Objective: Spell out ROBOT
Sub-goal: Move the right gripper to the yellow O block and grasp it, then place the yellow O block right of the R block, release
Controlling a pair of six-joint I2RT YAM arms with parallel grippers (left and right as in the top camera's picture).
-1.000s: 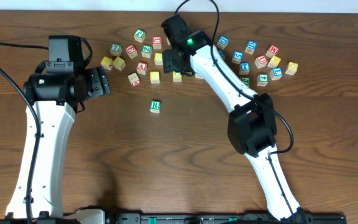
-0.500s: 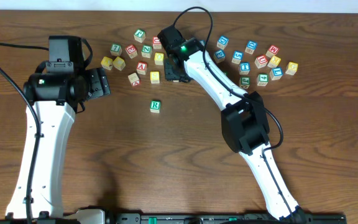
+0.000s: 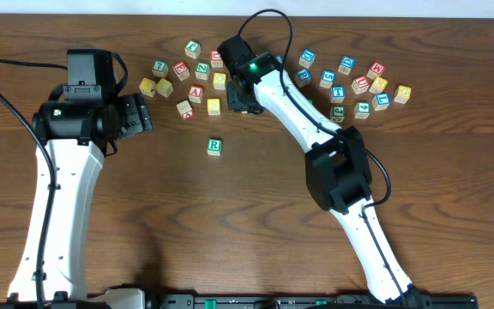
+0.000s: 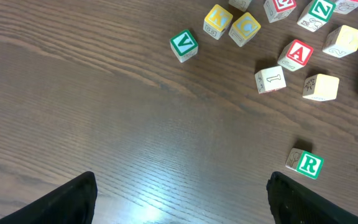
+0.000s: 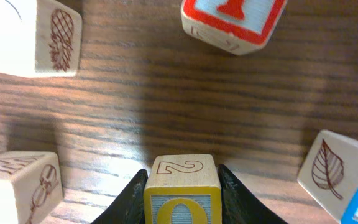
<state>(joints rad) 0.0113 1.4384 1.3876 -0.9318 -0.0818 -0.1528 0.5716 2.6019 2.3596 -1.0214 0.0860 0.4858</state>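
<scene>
A green R block (image 3: 214, 147) lies alone on the table in front of the block pile; it also shows in the left wrist view (image 4: 307, 163). My right gripper (image 3: 240, 99) is at the near edge of the pile, shut on a yellow O block (image 5: 182, 193) with a "2" on one side face. My left gripper (image 3: 141, 114) is open and empty, left of the pile and well left of the R block.
Several letter blocks lie scattered along the far side of the table, from a green V block (image 4: 183, 45) and a red A block (image 4: 296, 54) on the left to a yellow block (image 3: 401, 93) at far right. Blocks crowd close around the right gripper.
The right arm swung left over the pile between the oldest frame and half a second ago, then held still. The left arm has not moved.
</scene>
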